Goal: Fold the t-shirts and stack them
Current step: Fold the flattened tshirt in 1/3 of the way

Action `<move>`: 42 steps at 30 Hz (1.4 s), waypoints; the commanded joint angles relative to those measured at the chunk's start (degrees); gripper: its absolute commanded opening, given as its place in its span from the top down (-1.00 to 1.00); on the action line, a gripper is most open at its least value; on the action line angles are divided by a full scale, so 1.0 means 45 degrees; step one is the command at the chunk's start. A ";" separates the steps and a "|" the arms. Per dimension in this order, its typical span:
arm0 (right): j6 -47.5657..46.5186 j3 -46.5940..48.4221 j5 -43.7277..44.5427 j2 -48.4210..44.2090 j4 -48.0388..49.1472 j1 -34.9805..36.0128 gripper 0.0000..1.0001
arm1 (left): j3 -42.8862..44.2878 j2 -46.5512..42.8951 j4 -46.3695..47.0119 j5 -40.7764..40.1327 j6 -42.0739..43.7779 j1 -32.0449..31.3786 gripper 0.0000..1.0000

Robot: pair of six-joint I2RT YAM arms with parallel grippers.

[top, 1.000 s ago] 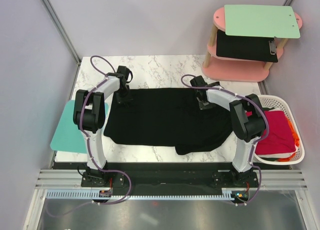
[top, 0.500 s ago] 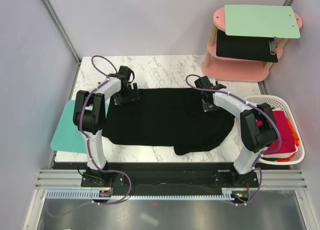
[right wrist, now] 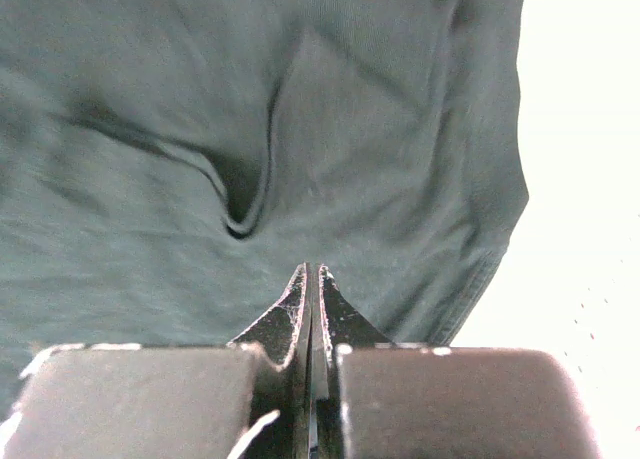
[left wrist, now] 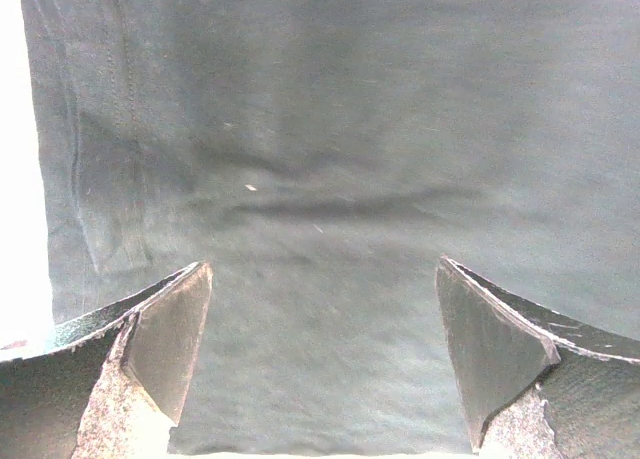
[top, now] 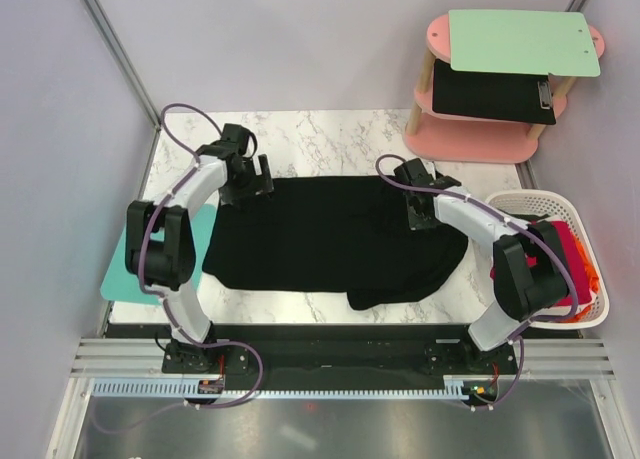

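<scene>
Top external view: black t-shirt (top: pixel 330 234) lies spread on tabletop (top: pixel 320 139); flattening step, I judge. Left end effector (left wrist: pixel 322 279) released over far-left corner. Right end effector (right wrist: pixel 312 271) clenched, empty above far-right cloth. Next: left needs a grip before folding.

Large t-shirt (top: pixel 330 241) lay spread at table (top: pixel 330 144) centre, basket (top: pixel 575 322) holding other t-shirts (top: pixel 572 264) at 3 o'clock, cutting board (top: pixel 115 279) overhanging at 9 o'clock, tiered stand (top: pixel 470 139) at 1 o'clock.

Open marble (top: pixel 330 144) behind the shirt (top: pixel 330 234); basket (top: pixel 532 195) flanks right.
</scene>
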 commanded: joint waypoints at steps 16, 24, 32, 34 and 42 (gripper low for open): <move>-0.0290 0.2733 -0.0186 0.3240 0.1163 0.0044 1.00 | -0.1332 -0.3207 -0.0154 0.0962 0.0365 -0.0011 -1.00; -0.0113 0.2147 -0.0691 0.2029 -0.0514 0.0044 0.46 | -0.1410 -0.2777 -0.0135 0.0767 0.0365 -0.0011 -1.00; -0.0152 0.0820 -0.1943 0.1051 -0.0985 0.0082 -0.84 | -0.1567 -0.2718 -0.0116 0.0532 0.0385 -0.0011 -1.00; -0.0191 0.0662 -0.2002 0.0993 -0.1064 0.0063 -0.86 | -0.1586 -0.2718 -0.0116 0.0551 0.0365 -0.0011 -1.00; -0.0269 0.1831 -0.1573 0.0036 -0.0674 0.0063 -0.92 | -0.1820 -0.2777 -0.0135 0.0551 0.0405 -0.0011 -1.00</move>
